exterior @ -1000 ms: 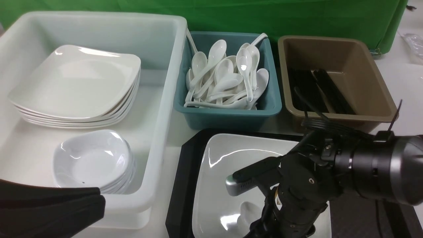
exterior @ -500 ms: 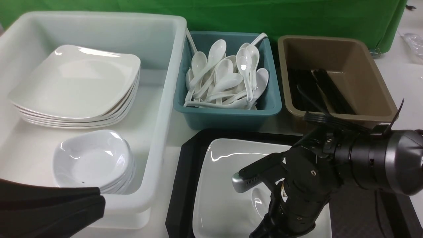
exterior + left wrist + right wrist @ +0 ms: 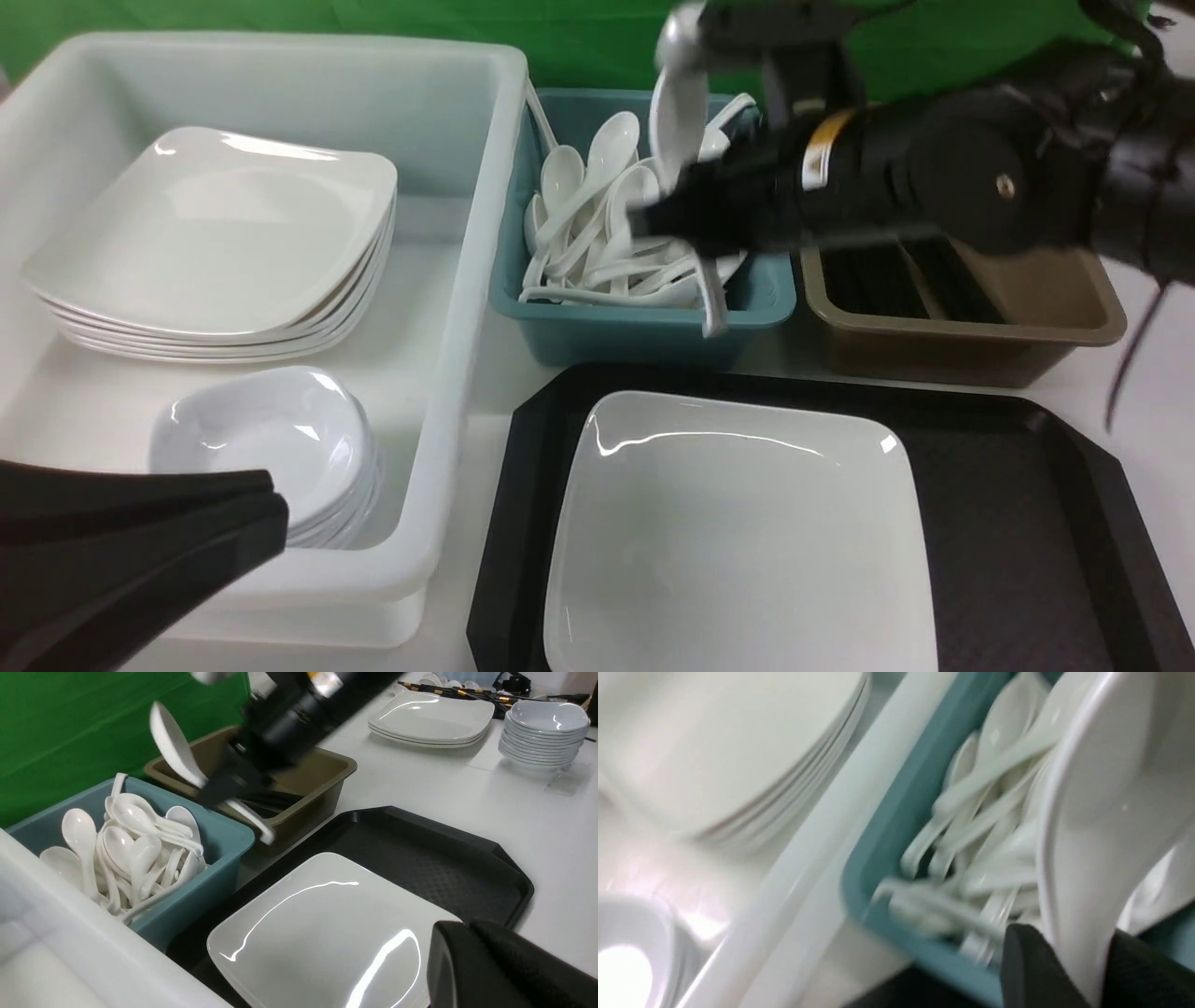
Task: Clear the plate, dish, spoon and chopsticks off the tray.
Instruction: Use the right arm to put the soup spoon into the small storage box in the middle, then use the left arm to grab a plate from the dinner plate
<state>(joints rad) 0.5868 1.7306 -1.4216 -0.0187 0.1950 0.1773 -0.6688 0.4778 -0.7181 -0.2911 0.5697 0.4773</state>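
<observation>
- Above the right side of the teal bin (image 3: pixel 644 331), in the front view, the right hand (image 3: pixel 695 224) pinches the spoon (image 3: pixel 680 117) by its handle. The bowl is up and the handle points down; this area is smeared by motion.
- Nearer the camera, the plate (image 3: pixel 738 532) lies on the left part of the tray (image 3: pixel 1008 523). The tray sits on the tabletop (image 3: pixel 490 392) in front of the teal bin and the brown tub (image 3: pixel 971 345), which holds black sticks (image 3: pixel 878 280).
- The left hand (image 3: pixel 271 499) is low at the near left, its fingers pressed together. It is in front of the white tub (image 3: pixel 467 280), which holds a stack of plates (image 3: pixel 215 233) and a stack of small dishes (image 3: pixel 261 448).
- In the left wrist view, the spoon (image 3: pixel 175 749) hangs tilted in the right hand's grip, between the teal bin (image 3: pixel 219 858) and the brown tub (image 3: pixel 327 772). The plate (image 3: pixel 327 924) rests on the tray (image 3: pixel 444 858).
- In the right wrist view, which is blurred, the dark fingers (image 3: pixel 1031 970) clamp the spoon (image 3: pixel 1101 835) over the bin's heap of spoons (image 3: pixel 971 826).
</observation>
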